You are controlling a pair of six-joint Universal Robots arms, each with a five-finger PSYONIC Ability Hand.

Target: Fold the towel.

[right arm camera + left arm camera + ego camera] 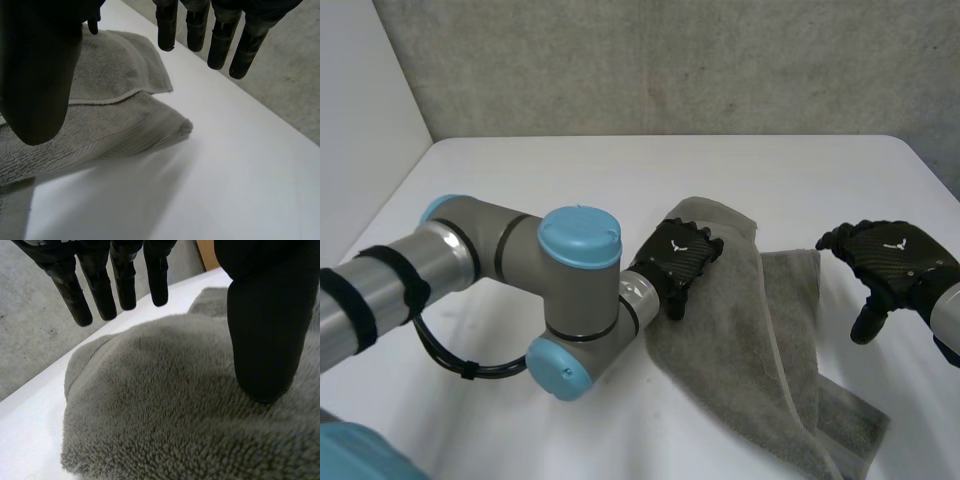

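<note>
Your towel (750, 330) lies rumpled on the table (550, 180).
Your left hand (678, 255) rests on its far end, fingers released; your right hand (890, 255) hovers beside it, fingers loose.

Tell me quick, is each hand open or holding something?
Left hand: open, over the towel.
Right hand: open, holding nothing.
</note>
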